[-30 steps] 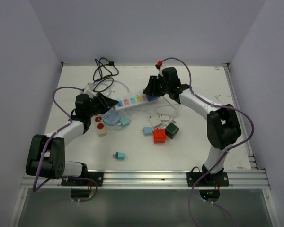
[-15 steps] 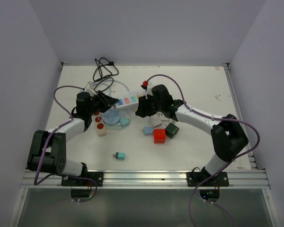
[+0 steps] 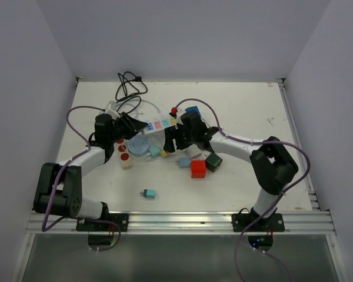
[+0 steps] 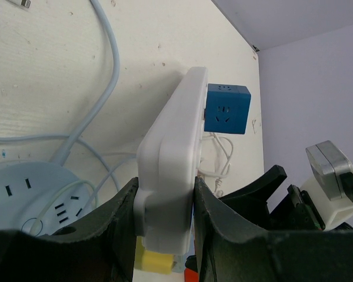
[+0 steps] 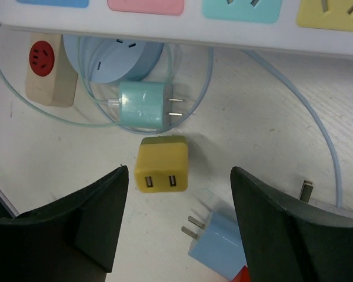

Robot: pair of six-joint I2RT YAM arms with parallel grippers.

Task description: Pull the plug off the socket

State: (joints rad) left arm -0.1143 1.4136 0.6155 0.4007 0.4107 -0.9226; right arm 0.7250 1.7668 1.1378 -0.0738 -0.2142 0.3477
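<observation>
At the left of the table, a beige socket block with a red face lies beside a round pale-blue socket. The left gripper is clenched on the left end of the white power strip, one finger pressed to each side. A blue cube adapter sits against the strip towards its right end. Just near of the strip lies a teal plug, its prongs pointing right. The yellow plug is falling loose towards the table right beside it, in no socket. The right gripper hangs over the yellow plug with its jaws spread wide, gripping nothing and touching neither side of the plug. A light-blue plug lies near and to the right.
</observation>
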